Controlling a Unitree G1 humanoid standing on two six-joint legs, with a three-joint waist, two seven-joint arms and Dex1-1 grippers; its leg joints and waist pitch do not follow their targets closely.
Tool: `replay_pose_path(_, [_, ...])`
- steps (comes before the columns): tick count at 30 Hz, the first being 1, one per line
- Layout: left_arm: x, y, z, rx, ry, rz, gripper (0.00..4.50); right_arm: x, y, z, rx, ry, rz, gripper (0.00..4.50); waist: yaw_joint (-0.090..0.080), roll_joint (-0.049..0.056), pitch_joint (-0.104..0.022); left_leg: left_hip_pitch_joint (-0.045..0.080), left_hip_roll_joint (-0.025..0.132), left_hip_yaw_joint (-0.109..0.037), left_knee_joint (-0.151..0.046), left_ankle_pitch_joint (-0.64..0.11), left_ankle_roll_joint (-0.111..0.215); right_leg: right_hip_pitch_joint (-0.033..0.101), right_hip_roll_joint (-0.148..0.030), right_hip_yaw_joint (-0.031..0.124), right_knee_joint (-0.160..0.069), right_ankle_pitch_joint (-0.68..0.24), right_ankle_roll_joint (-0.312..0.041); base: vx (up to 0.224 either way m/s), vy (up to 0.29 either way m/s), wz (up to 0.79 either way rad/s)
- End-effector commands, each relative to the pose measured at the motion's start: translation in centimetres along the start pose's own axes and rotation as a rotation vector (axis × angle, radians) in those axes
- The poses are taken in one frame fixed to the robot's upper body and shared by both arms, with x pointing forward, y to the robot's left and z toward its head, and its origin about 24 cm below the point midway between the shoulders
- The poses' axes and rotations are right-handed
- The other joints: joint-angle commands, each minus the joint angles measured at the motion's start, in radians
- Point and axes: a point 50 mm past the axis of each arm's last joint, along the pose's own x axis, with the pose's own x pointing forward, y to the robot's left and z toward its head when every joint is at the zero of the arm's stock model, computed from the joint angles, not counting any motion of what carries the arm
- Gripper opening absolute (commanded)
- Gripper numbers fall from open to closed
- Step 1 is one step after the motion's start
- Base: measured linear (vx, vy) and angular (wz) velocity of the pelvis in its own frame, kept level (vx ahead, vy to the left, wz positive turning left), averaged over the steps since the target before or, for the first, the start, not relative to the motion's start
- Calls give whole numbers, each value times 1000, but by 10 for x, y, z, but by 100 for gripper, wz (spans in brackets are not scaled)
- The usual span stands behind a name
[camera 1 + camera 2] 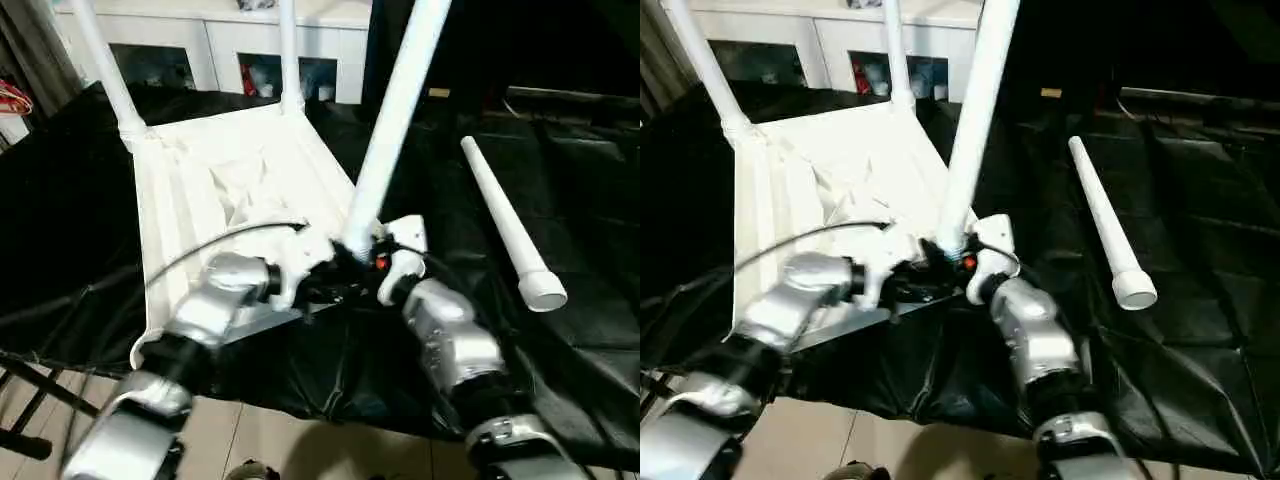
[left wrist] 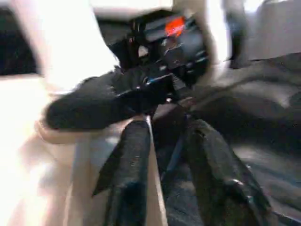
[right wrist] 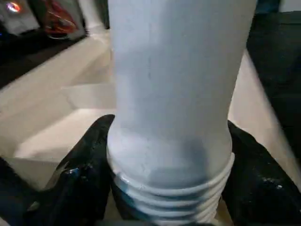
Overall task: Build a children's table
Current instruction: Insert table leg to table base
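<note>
At the near edge of the black-sheeted counter (image 1: 560, 150), the right tool (image 1: 362, 258) clamps the threaded foot of one white leg (image 1: 398, 110), its fingers (image 3: 256, 174) on either side of the tube. The left tool (image 2: 162, 155) sits just beside it with a narrow gap between its fingers, holding nothing. The children's table (image 1: 235, 180) lies upside down, its near edge at the counter's edge. Two legs (image 1: 108, 70) stand in the far corners, their tops cut off. A fourth leg (image 1: 508, 222) lies loose on open sheet to the right. Beyond stands a white cabinet (image 1: 230, 50).
</note>
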Motion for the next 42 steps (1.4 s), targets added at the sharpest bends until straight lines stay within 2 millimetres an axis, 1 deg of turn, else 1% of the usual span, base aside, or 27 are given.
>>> replay_pose_path(1, [-7,0,4,-7,-26,-26,179,-3,-3,11,-17,-29,22,271,3,1,-75,20,69,-24,-66,-128,58,56,-98,54,-47,-72,-254,0,0,0])
replay_pose_path(6, [-28,9,15,-69,-84,-26,222,-17,-14,26,-62,-22,96,271,6,-1,-73,18,65,-22,-63,-142,51,58,-96,54,-51,-117,-242,0,0,0])
replay_pose_path(7, [-29,12,18,-83,-114,-14,230,-19,-14,28,-69,-20,112,271,5,0,-73,18,65,-22,-62,-143,51,57,-96,54,-51,-120,-240,0,0,0])
replay_pose_path(9, [-30,25,33,-142,-225,70,235,-24,-13,33,-65,-23,174,271,5,-1,-73,18,62,-20,-60,-143,51,58,-94,53,-51,-121,-245,0,0,0])
replay_pose_path(10, [-30,26,34,-148,-233,77,242,-25,-13,33,-64,-24,180,271,12,0,-76,21,64,-22,-56,-142,55,57,-95,52,-51,-112,-252,0,0,0])
replay_pose_path(11, [-28,34,44,-197,-298,127,254,-28,-9,37,-57,-30,231,271,11,-3,-74,17,62,-19,-56,-141,65,58,-90,51,-51,-103,-256,0,0,0])
replay_pose_path(12, [-26,37,49,-222,-341,137,254,-30,-6,38,-51,-31,269,271,19,-1,-76,21,65,-21,-54,-138,66,57,-95,51,-50,-101,-257,0,0,0])
replay_pose_path(13, [-24,39,53,-238,-369,139,272,-32,-3,39,-47,-31,293,271,23,-4,-76,16,63,-22,-53,-130,74,60,-93,50,-48,-96,-256,0,0,0])
replay_pose_path(14, [-20,40,58,-263,-405,126,277,-33,0,39,-40,-30,322,271,25,1,-77,17,65,-22,-52,-124,78,57,-93,49,-49,-90,-254,0,0,0])
replay_pose_path(15, [-17,40,64,-284,-438,107,277,-35,2,39,-30,-28,349,271,25,1,-77,17,65,-22,-52,-124,78,57,-93,49,-49,-90,-254,0,0,0])
replay_pose_path(16, [-10,37,74,-320,-494,33,299,-38,7,39,-12,-24,401,271,29,-1,-78,15,64,-22,-50,-110,84,60,-94,49,-47,-76,-260,0,0,0])
replay_pose_path(17, [-8,35,78,-329,-513,3,299,-39,9,38,-8,-19,415,271,34,2,-79,14,64,-22,-47,-101,91,58,-96,49,-47,-69,-265,0,0,0])
replay_pose_path(18, [-7,34,80,-335,-523,-14,310,-39,9,38,-6,-15,422,271,34,0,-79,12,63,-22,-47,-102,95,59,-95,49,-49,-73,-265,0,0,0])
replay_pose_path(19, [-5,30,84,-349,-539,-69,316,-40,11,37,-1,-7,435,271,37,0,-79,14,63,-22,-47,-100,95,59,-94,48,-49,-80,-262,0,0,0])
replay_pose_path(20, [-3,27,87,-359,-550,-108,328,-41,12,37,2,-1,444,271,39,-1,-79,12,63,-23,-47,-97,94,60,-95,48,-49,-89,-261,0,0,0])
replay_pose_path(21, [-2,25,89,-369,-557,-139,328,-42,12,36,4,4,453,271,39,3,-79,11,62,-24,-47,-98,92,60,-95,47,-50,-94,-260,0,0,0])
replay_pose_path(22, [0,22,92,-373,-559,-178,342,-43,13,36,5,12,463,271,39,1,-78,13,63,-23,-47,-108,87,59,-95,47,-54,-112,-255,0,0,0])
replay_pose_path(23, [4,18,96,-374,-552,-227,354,-46,15,34,10,32,488,271,39,5,-77,13,63,-24,-48,-115,84,59,-94,47,-55,-127,-253,0,0,0])
replay_pose_path(24, [6,16,98,-380,-552,-251,358,-49,17,34,12,46,502,271,39,4,-77,14,63,-24,-48,-117,83,59,-92,47,-56,-130,-250,0,0,0])
replay_pose_path(26, [10,15,98,-368,-530,-261,361,-52,18,33,14,67,520,271,47,5,-75,14,64,-26,-49,-130,80,58,-95,48,-60,-160,-238,0,0,0])
replay_pose_path(29, [13,12,95,-345,-498,-270,361,-54,18,31,14,87,535,271,47,4,-75,15,63,-27,-50,-142,71,59,-94,48,-64,-187,-222,0,0,0])
replay_pose_path(31, [16,10,94,-329,-478,-267,361,-56,18,30,12,106,544,271,48,7,-76,14,63,-29,-50,-131,66,60,-93,49,-62,-175,-215,0,0,0])
replay_pose_path(33, [17,10,94,-325,-478,-259,361,-57,18,30,12,112,546,271,47,5,-78,13,62,-28,-48,-127,66,61,-94,49,-61,-159,-218,0,0,0])
replay_pose_path(35, [18,11,94,-335,-487,-245,332,-58,18,30,13,115,545,271,47,3,-78,13,61,-28,-48,-123,68,61,-94,47,-60,-151,-222,0,0,0])
replay_pose_path(39, [18,13,96,-344,-508,-222,314,-58,18,31,14,120,546,271,48,3,-79,12,62,-29,-46,-118,72,62,-94,47,-59,-139,-225,0,0,0])
replay_pose_path(41, [17,14,97,-352,-523,-221,287,-58,18,32,13,122,546,271,48,2,-79,12,61,-28,-45,-115,73,62,-94,47,-59,-146,-223,0,0,0])
replay_pose_path(42, [17,14,97,-354,-526,-218,284,-58,18,32,13,122,547,271,48,2,-79,12,60,-28,-46,-114,73,62,-93,47,-59,-145,-224,0,0,0])
